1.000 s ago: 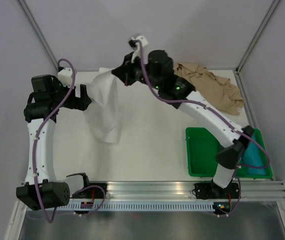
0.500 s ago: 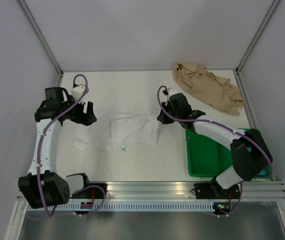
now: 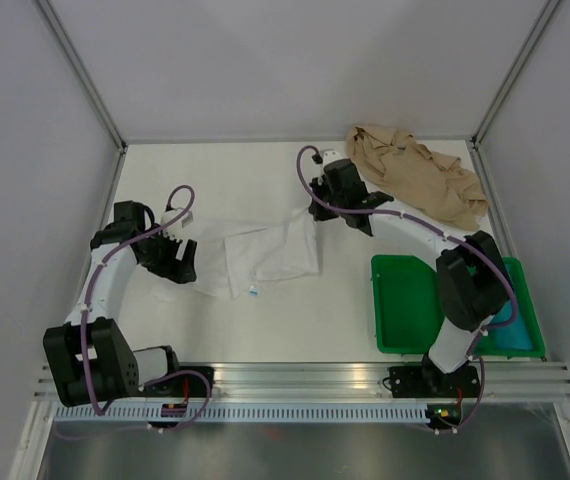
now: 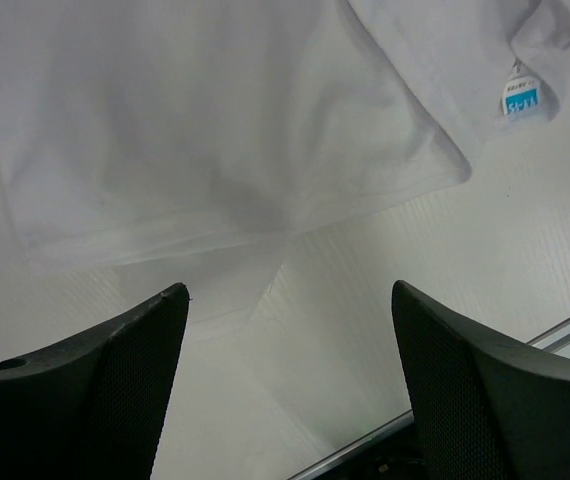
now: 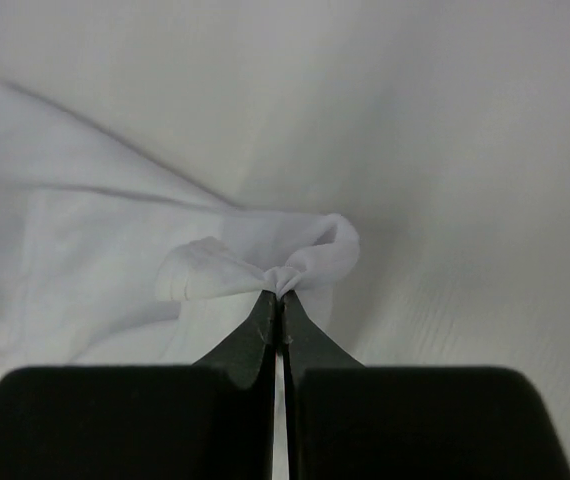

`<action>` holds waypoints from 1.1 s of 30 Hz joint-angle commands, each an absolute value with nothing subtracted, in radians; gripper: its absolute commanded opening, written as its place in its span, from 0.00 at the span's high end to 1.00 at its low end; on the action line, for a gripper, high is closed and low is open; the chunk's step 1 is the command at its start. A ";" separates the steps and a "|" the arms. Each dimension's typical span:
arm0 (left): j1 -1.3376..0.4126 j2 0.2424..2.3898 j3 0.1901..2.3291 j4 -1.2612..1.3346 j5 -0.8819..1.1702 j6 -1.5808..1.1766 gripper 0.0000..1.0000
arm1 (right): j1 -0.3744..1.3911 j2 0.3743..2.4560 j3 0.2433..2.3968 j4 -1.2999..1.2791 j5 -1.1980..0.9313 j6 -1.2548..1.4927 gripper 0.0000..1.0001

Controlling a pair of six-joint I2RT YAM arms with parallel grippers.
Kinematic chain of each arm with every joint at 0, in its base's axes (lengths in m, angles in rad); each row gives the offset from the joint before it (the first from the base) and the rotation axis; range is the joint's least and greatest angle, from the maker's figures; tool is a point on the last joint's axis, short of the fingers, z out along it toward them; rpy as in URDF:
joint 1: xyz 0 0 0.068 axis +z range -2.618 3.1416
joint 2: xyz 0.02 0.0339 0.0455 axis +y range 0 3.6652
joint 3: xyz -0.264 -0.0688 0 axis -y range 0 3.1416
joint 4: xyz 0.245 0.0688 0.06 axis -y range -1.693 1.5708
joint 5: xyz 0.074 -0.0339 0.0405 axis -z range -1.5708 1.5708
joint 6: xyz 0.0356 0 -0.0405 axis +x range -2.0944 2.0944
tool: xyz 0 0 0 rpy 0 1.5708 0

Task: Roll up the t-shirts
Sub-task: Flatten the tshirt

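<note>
Pinching a small bunched fold of the white t-shirt [image 5: 115, 240], the right gripper [image 5: 280, 300] has its jaws pressed together, and the puckered cloth bulges out just past their tips. From that pinch the shirt spreads away in front of the jaws, lying loose and creased on the table [image 3: 265, 180].

At the shirt's other end, the left gripper [image 4: 285, 300] has its jaws spread wide with nothing caught between them. The shirt's hem lies just ahead of the two tips, and whether a thin layer reaches in between them I cannot tell. A small blue-printed label [image 4: 521, 98] shows on the cloth further out from these jaws, off to one side.

So the white shirt lies stretched between the two pairs of jaws. The tan t-shirt [image 3: 415, 175] sits in a crumpled heap behind the right jaws, on their wrist side, apart from the white one. The green tray [image 3: 405, 300] is well apart from both pairs of jaws.
</note>
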State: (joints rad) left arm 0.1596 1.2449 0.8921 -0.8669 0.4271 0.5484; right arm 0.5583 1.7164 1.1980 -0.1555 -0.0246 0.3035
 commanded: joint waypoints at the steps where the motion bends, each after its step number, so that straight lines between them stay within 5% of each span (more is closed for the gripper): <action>1: 0.156 1.252 0.917 -0.822 0.454 0.572 0.13 | 0.549 1.813 1.488 -0.167 0.061 0.184 1.00; 3: 0.147 1.258 0.925 -0.822 0.454 0.561 0.13 | 0.535 1.929 1.616 -0.213 0.095 0.169 0.95; 4: 0.147 1.259 0.927 -0.821 0.451 0.560 0.13 | 0.517 1.977 1.763 -0.242 0.112 0.173 0.51; 5: 0.144 1.259 0.927 -0.821 0.451 0.560 0.13 | 0.505 2.076 1.842 -0.280 0.126 0.189 0.30; 7: 0.141 1.261 0.922 -0.821 0.449 0.560 0.12 | 0.468 2.166 2.071 -0.452 0.136 0.224 0.10; 9: 0.137 1.261 0.911 -0.819 0.442 0.572 0.12 | 0.465 2.198 2.105 -0.526 0.159 0.244 0.02; 15: 0.127 1.311 0.844 -0.723 0.327 0.630 0.12 | 0.613 1.867 1.419 -0.175 0.171 0.277 0.06; 19: 0.092 1.358 0.792 -0.632 0.192 0.663 0.13 | 0.672 1.804 1.237 -0.072 0.085 0.374 0.18; 26: -0.023 1.399 0.712 -0.471 0.040 0.624 0.15 | 0.744 1.907 1.181 0.023 0.005 0.460 0.21; 33: -0.025 1.410 0.715 -0.469 0.049 0.626 0.42 | 0.755 2.016 1.200 0.087 -0.101 0.537 0.36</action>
